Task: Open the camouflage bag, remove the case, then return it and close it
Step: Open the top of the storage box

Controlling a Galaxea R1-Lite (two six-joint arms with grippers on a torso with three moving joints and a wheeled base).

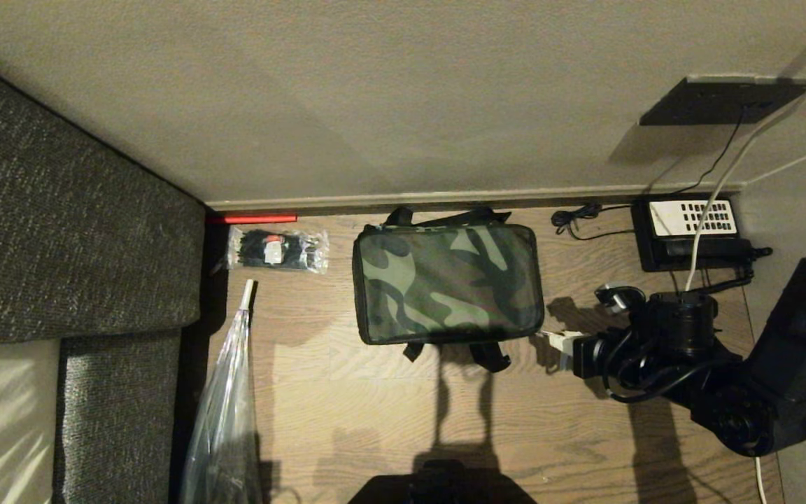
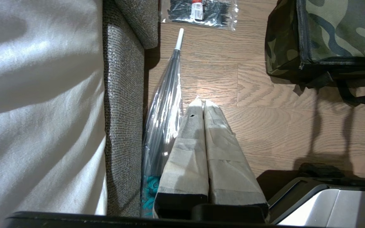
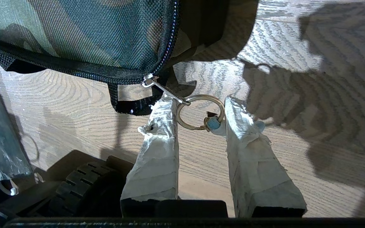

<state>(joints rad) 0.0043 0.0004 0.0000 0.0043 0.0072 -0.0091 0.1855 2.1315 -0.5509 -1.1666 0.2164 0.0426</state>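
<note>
Wooden floor by a wall: your bag (image 1: 447, 283) lay zipped shut, a cable-tie pack (image 1: 277, 250) to its left, a telephone (image 1: 690, 231) to its right. Soft fabric, likely to sag; best taken by the zip ring (image 3: 201, 112). Your right gripper (image 3: 198, 117) stood spread around that ring at the bag's right end; your left gripper (image 2: 201, 106), pressed together, was parked left of the bag.

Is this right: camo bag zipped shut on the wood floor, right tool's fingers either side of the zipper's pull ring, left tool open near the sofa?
One error: the left tool is shut, fingers pressed together, as the left wrist view shows. The rest holds: camo bag closed, right tool straddling the pull ring.
</note>
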